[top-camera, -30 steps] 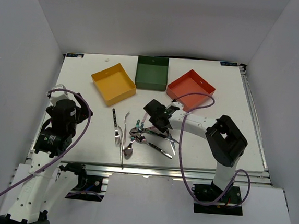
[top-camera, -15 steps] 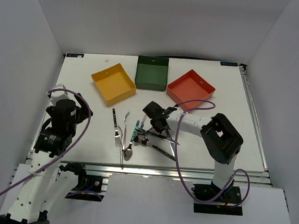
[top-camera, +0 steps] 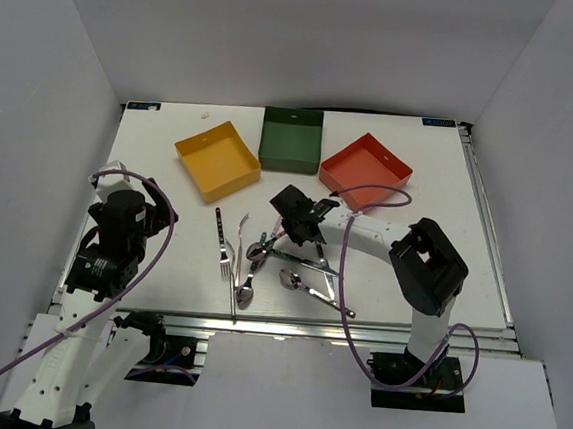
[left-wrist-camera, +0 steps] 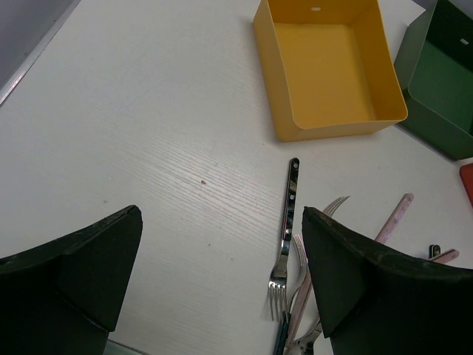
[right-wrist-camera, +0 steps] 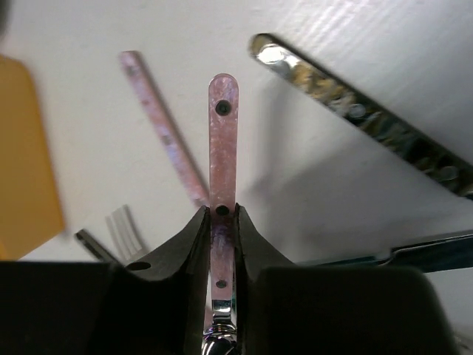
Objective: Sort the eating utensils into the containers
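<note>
White table (top-camera: 169, 184), pink-handled utensil (right-wrist-camera: 223, 133) in right gripper (right-wrist-camera: 222, 216), far-edge blue label (top-camera: 437, 120) unreadable

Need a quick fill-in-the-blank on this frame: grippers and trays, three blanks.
1. The right gripper is shut on a utensil with a ____ handle.
2. The left gripper hangs over the table with its jaws ____, holding nothing.
3. The middle tray of the three is dark ____.

Missing words: pink; open; green.
</note>
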Controlling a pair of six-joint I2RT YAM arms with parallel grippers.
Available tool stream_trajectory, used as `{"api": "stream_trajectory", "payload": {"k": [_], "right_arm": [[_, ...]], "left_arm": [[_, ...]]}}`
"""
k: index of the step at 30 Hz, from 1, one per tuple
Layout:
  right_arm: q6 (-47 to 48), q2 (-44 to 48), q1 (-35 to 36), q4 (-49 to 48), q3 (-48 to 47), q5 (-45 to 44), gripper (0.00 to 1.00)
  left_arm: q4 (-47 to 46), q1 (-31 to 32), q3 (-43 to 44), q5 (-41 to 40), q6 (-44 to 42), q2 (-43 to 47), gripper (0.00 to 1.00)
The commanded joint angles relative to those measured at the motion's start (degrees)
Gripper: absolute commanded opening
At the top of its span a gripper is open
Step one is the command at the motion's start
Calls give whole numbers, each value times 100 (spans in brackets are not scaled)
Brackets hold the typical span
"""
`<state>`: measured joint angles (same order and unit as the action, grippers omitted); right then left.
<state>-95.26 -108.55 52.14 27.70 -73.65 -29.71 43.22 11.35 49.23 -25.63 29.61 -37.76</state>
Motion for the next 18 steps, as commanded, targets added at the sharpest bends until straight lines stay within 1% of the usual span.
{"api": "stream_trajectory", "payload": {"k": [1, 3, 7, 8, 10, 11, 12, 13, 14, 15, 16, 17, 18], "right_arm": [[227, 588, -11, -423, -326, -307, 0], [578, 756, -168, -607, -317, -325, 0], [1754, 1212, -739, -1090, -281, -105, 0], [2444, 1248, -1054, -1135, -325, -26, 0], [3352, 1153, -1476, -1258, -544, 236, 0], [3809, 1039, -1983, -1250, -885, 786, 0], [4736, 890, -2267, -1232, -1106, 1218, 0], [5145, 514, -2774, -1023, -1369, 1623, 0], [5515, 337, -2971, -847, -1946, 2175, 0], [6162, 152, -3138, -654, -2239, 2328, 0], [6430, -207, -3409, -469, -2520, 2591, 0], [6650, -375, -3525, -102, -2801, 2689, 0], [6844, -717, -3640, 58, -3344, 2769, 0]], "left_arm": [[-112, -28, -1, 40, 10, 23, 98], [-112, -19, -1, 49, 10, 23, 98], [-112, -19, -10, 58, 10, 67, 98], [-112, -19, -1, 49, 10, 76, 98], [-121, -28, -1, 58, 10, 93, 98], [-121, -28, -10, 58, 10, 111, 98], [-130, -28, -19, 67, 1, 119, 98], [-139, -28, -19, 75, -7, 120, 98], [-130, -19, -19, 67, 1, 111, 98], [-130, -28, -10, 58, 1, 102, 98], [-112, -28, -1, 67, 1, 93, 98], [-121, -28, -1, 58, 1, 84, 98], [-130, -28, -19, 58, 1, 84, 98]]}}
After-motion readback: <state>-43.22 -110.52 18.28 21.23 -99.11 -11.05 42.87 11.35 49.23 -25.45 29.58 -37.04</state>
